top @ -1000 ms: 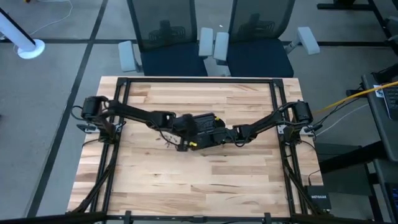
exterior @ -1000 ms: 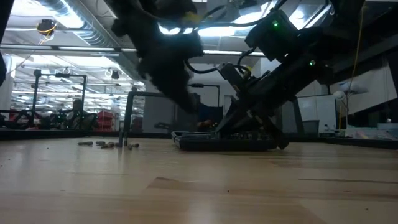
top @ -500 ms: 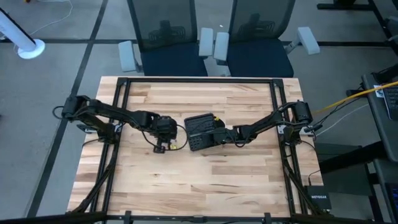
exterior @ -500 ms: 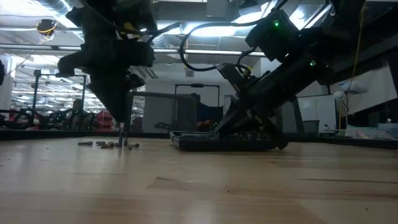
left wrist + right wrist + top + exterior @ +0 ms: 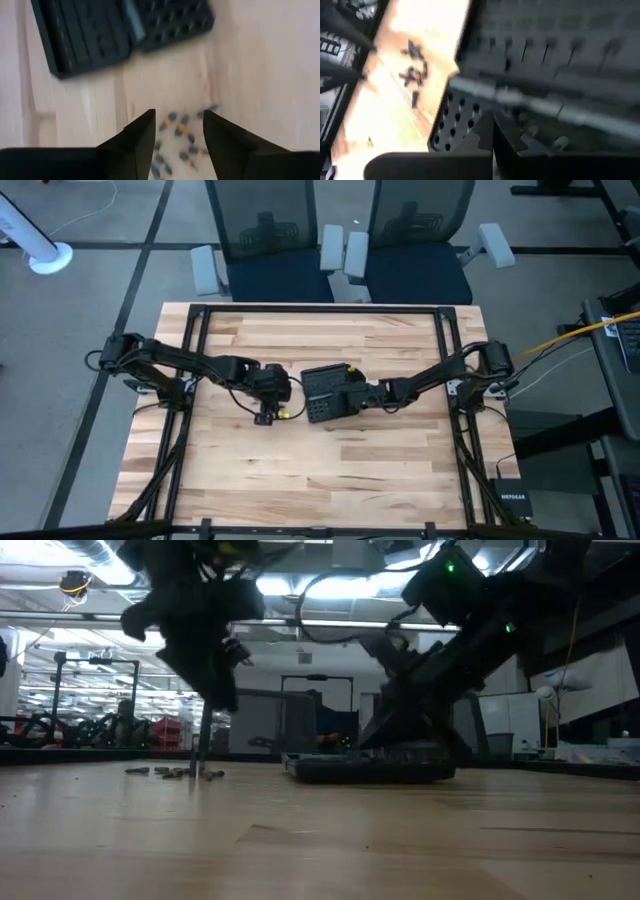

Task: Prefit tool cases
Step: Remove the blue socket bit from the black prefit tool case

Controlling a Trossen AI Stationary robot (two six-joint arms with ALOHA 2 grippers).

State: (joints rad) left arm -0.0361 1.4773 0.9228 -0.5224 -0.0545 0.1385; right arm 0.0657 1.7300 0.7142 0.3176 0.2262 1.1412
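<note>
The black tool case lies open and flat at the table's middle, with both slotted halves facing up. Several small loose bits lie on the wood just left of it. My left gripper hangs open above those bits, pointing down, with nothing between its fingers. My right gripper is shut at the case's right part, and in the right wrist view it sits over a slotted half. My right gripper's shut fingers come slanting down from the table's right onto the case's slotted half, close beside the hinge. The fingers hide the exact spot, so I cannot tell whether they touch it. The case lies flat on the table.
Dark frame rails run along the table's left and right sides. Two office chairs stand beyond the far edge. A black NETGEAR box lies off the table at the near right. Bare wood stretches toward the near edge.
My left gripper has drawn back from over the case toward the table's left, come above the loose bits, and risen a little. My right gripper has lifted slightly. The case has shifted a little toward the table's right and turned squarer to the edges.
</note>
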